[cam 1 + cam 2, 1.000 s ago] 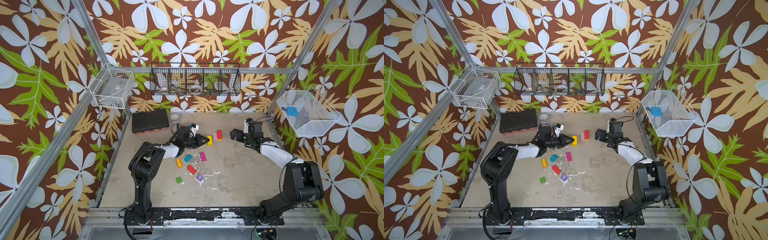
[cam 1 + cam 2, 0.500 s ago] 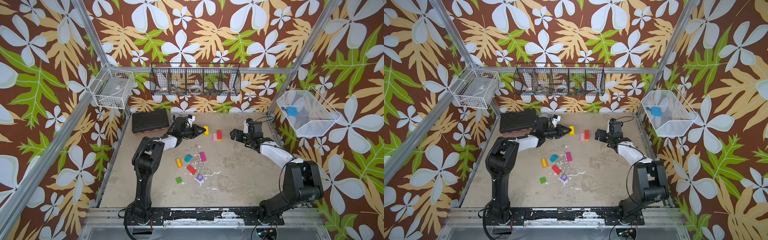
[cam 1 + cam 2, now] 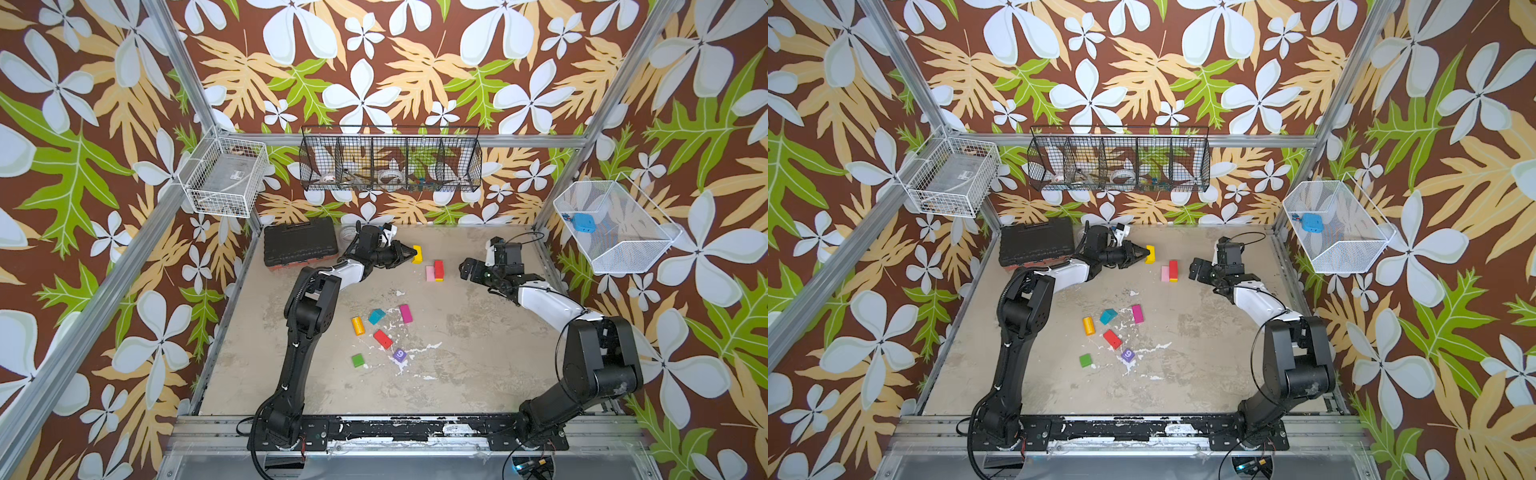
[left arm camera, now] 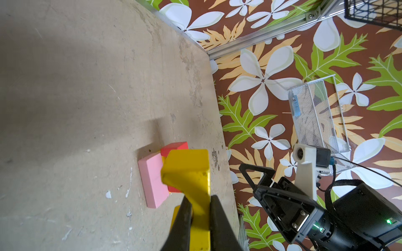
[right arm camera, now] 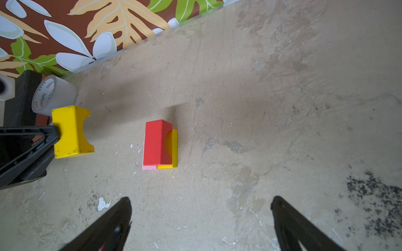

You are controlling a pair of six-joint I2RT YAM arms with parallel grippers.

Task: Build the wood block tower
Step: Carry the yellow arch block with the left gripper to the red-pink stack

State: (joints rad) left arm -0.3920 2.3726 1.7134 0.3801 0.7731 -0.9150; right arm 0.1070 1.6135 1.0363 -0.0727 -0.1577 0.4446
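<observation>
The left claw pinched a yellow block; the right claw gaped empty. Tape read "YuPin BOPP"; a cube showed 9.

Floral-papered walls with a black wire basket enclose a scuffed floor.

The desk is beige, scuffed and flecked white. At the rear lie a black toolbox, a tape roll, and a pink block touching a yellow slab. Scattered mid-desk lie an orange block, teal block, magenta block, red block, green block and purple cube.
</observation>
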